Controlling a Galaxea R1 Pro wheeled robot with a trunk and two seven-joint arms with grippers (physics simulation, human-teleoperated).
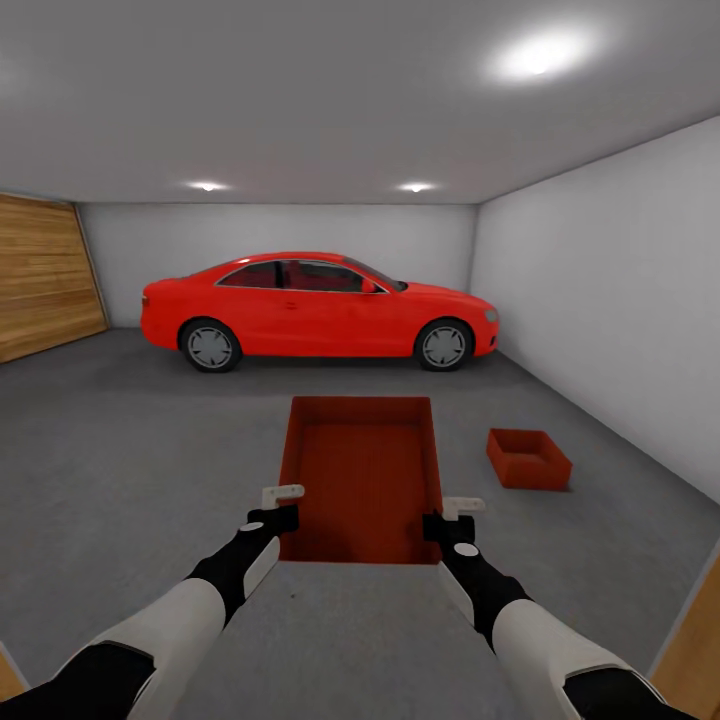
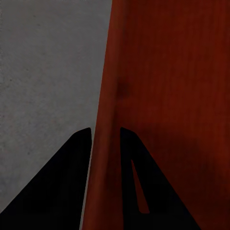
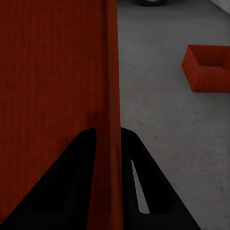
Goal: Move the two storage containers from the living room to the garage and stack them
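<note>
Both claws clamped on one storage container, carried over garage floor.

Left gripper (image 1: 283,506) pinches the carried container (image 1: 362,475)'s left wall, right gripper (image 1: 452,518) its right wall; each wall sits between the fingers. Box open-topped, long axis running toward 12 o'clock, at the red car (image 1: 318,311). Second container (image 1: 528,458) rests on the concrete floor (image 1: 120,440) at 2 o'clock, well apart, near the white wall (image 1: 610,300).
</note>
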